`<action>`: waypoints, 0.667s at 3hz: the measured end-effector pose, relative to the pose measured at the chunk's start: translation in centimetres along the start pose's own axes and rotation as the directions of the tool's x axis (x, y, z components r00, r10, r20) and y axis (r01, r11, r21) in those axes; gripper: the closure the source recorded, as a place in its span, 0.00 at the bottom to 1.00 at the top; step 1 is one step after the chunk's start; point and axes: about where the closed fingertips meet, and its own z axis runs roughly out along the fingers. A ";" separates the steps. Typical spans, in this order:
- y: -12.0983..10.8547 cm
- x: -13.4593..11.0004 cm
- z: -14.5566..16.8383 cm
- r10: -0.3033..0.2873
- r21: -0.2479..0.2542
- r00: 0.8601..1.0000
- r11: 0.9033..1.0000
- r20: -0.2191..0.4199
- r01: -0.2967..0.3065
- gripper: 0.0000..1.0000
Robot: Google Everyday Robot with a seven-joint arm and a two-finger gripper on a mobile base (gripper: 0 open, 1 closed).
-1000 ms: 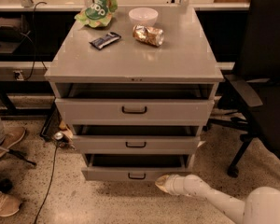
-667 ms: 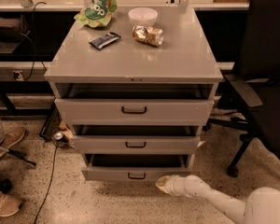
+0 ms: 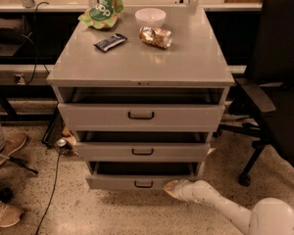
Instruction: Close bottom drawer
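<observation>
The bottom drawer (image 3: 117, 181) is the lowest of three grey drawers in the cabinet (image 3: 142, 67). It stands pulled out a little, with a dark gap above its front and a small dark bar handle (image 3: 143, 184). My gripper (image 3: 172, 188) is at the end of the white arm (image 3: 220, 207) that comes in from the lower right. Its tip rests against the right part of the bottom drawer's front, just right of the handle.
The top drawer (image 3: 141, 115) and middle drawer (image 3: 142, 151) also stand partly open. On the cabinet top lie a green bag (image 3: 104, 11), a white bowl (image 3: 150, 17), a dark snack bar (image 3: 110, 42) and a crumpled packet (image 3: 156, 36). A black office chair (image 3: 277, 92) stands right; shoes and cables lie left.
The view is almost the same. My gripper stays at the bottom drawer's front, and the drawer's opening looks about the same.
</observation>
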 end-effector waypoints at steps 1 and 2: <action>-1.9 0.2 0.6 -0.005 0.036 1.000 0.999 0.007 0.004 1.00; -3.5 0.5 0.6 -0.007 0.068 1.000 0.998 0.007 0.007 1.00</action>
